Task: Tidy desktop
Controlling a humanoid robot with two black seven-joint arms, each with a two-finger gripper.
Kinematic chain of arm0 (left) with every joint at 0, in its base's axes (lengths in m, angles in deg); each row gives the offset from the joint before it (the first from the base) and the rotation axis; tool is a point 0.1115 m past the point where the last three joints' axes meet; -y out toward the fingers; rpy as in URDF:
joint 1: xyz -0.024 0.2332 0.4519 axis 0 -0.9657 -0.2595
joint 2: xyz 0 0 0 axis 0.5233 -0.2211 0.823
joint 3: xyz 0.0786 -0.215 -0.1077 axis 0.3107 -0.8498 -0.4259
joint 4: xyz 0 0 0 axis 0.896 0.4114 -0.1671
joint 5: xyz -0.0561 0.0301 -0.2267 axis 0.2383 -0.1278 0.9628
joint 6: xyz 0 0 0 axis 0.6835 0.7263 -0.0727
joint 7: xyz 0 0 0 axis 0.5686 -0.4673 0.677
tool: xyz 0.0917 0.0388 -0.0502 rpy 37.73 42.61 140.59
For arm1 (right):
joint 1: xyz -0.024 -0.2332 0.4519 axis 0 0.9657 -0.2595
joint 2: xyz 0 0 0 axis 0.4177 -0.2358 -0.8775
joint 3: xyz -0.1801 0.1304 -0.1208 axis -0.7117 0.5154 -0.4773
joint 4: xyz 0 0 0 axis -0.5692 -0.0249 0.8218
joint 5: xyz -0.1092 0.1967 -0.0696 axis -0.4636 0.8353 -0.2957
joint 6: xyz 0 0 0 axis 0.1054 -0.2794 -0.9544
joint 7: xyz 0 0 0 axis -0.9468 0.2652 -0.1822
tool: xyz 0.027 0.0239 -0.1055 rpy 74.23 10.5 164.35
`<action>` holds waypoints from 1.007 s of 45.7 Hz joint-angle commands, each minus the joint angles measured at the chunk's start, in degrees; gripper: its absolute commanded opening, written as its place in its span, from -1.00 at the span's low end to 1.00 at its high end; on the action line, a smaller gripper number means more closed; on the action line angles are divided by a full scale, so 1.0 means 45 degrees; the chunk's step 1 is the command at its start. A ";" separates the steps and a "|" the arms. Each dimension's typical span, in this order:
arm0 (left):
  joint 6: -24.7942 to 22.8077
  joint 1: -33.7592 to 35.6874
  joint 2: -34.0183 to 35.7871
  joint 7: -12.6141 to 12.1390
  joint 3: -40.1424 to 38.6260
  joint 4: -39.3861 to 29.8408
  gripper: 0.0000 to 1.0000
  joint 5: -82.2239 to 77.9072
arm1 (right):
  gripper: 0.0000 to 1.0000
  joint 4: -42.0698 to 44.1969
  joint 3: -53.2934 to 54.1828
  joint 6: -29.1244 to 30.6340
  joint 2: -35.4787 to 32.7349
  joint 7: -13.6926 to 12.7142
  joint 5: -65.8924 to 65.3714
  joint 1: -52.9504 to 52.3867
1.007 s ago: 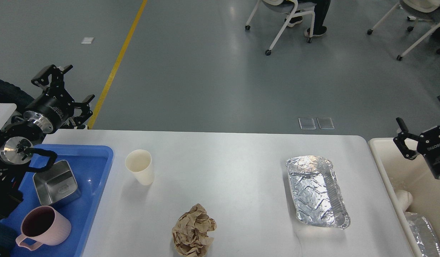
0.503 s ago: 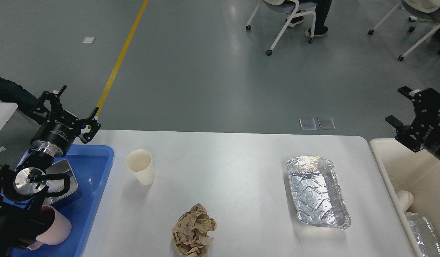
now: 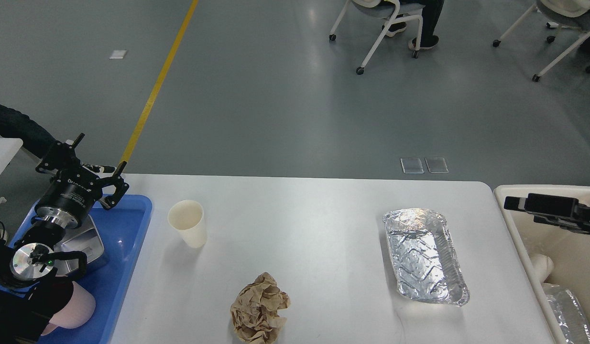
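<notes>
Desktop point(image 3: 314, 224) smooth white: crinkled foil tray point(image 3: 425, 255), crumpled paper point(image 3: 259, 309). Left claw point(image 3: 80, 165) spread; right claw point(image 3: 515, 203) unclear.

Smooth white desktop point(image 3: 314, 229), faintly glossy. Crinkled shiny foil tray point(image 3: 424, 255). Matt cream paper cup point(image 3: 187, 223). Rough crumpled brown paper point(image 3: 259, 309). Glossy blue plastic tray point(image 3: 125, 248) with brushed metal tin point(image 3: 84, 239) and matt pink mug point(image 3: 80, 308). Smooth cream plastic bin point(image 3: 515, 229).
</notes>
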 commanded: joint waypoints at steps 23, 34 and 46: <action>0.0751 -0.0159 -0.0094 0.0062 0.0041 0.0035 0.95 0.0018 | 1.00 -0.1939 -0.2048 -0.1612 -0.3748 0.0124 -0.1782 0.0007; 0.0849 -0.0179 -0.0094 0.0062 0.0041 0.0035 0.95 0.0018 | 1.00 -0.1119 -0.3472 -0.1827 -0.2832 0.1101 -0.0223 0.0066; 0.0907 -0.0160 -0.0075 0.0003 0.0177 0.0035 0.95 -0.0001 | 1.00 -0.1138 -0.4958 -0.1885 -0.1894 0.0400 0.5168 0.0104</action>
